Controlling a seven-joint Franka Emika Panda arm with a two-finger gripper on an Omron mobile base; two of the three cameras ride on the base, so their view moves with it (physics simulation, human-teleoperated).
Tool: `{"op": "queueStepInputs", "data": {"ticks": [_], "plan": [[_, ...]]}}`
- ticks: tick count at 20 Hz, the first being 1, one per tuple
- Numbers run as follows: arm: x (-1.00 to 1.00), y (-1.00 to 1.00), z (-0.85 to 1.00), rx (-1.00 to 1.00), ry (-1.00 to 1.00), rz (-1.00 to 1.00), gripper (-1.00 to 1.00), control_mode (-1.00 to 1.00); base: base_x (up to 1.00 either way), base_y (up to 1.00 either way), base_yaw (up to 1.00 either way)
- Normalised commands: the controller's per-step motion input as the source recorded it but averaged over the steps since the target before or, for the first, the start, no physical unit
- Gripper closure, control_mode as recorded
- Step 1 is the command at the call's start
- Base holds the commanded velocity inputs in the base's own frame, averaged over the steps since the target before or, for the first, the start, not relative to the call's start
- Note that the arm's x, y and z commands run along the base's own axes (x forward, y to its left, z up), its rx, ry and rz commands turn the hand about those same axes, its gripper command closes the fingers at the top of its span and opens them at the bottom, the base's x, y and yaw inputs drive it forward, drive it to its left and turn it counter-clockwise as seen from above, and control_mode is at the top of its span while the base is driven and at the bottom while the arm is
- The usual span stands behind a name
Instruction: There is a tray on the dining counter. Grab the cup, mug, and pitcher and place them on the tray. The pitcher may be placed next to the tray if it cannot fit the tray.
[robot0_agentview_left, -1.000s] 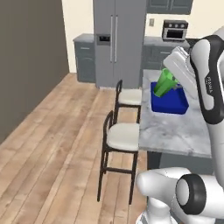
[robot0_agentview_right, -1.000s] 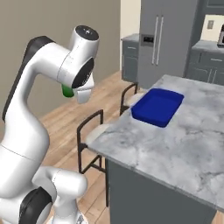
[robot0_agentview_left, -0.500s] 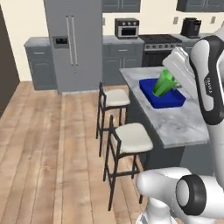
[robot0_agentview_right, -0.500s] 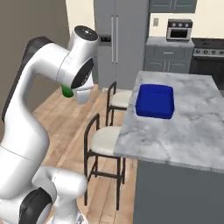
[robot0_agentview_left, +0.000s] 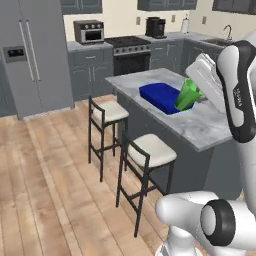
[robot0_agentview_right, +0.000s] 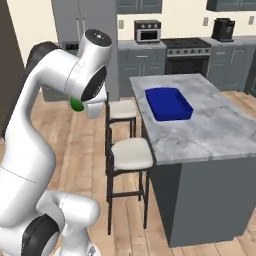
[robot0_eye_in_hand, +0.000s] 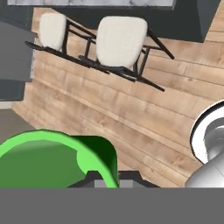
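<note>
Change since earlier: base has driven and swung; the left base view now faces the long side of the island, the right one its end, range wall behind it. Cup sits the same way at the arm's end; camera moved, not the things.
Tool: tool (robot0_eye_in_hand: 107, 181) closed tight on the small bright green tapered cup (robot0_agentview_left: 187, 95), holding it by the rim; dark finger tips barely show at the bottom of the hand view, against the cup wall.
Cup: tilted, up in the air, off any surface. In the left base view it overlaps the near right end of the tray, but that is line of sight only. In the right base view a green sliver (robot0_agentview_right: 76, 104) shows under the wrist, left of the stools and well apart from the island.
Cup, hand view: green rim (robot0_eye_in_hand: 52, 159) curves across the lower left, wood floor below it.
Tray: deep royal-blue rectangular tray (robot0_agentview_right: 168, 103) lies flat on the grey-veined white marble tabletop (robot0_agentview_right: 220, 127) of the dining island, toward its far end, nothing in it.
Stools: two white-cushioned black-framed stools (robot0_agentview_right: 130, 154) along the island's near side; also at the top of the hand view.
Background: steel fridge (robot0_agentview_left: 27, 55), black range (robot0_agentview_right: 184, 55), toaster oven (robot0_agentview_right: 147, 31), coffee machine (robot0_agentview_right: 222, 29).
</note>
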Motion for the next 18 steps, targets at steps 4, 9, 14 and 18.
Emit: {"op": "queueStepInputs", "data": {"ticks": [4,9,14,18], "plan": [[0.00,0.00,0.00,0.00,0.00,0.00,1.00,1.00,0.11,0.89,-0.54],[0.00,0.00,0.00,0.00,0.00,0.00,1.00,1.00,0.42,0.88,-0.49],[0.00,0.00,0.00,0.00,0.00,0.00,1.00,1.00,0.69,0.89,-0.41],[0.00,0.00,0.00,0.00,0.00,0.00,1.00,1.00,0.48,0.84,-0.40]]}}
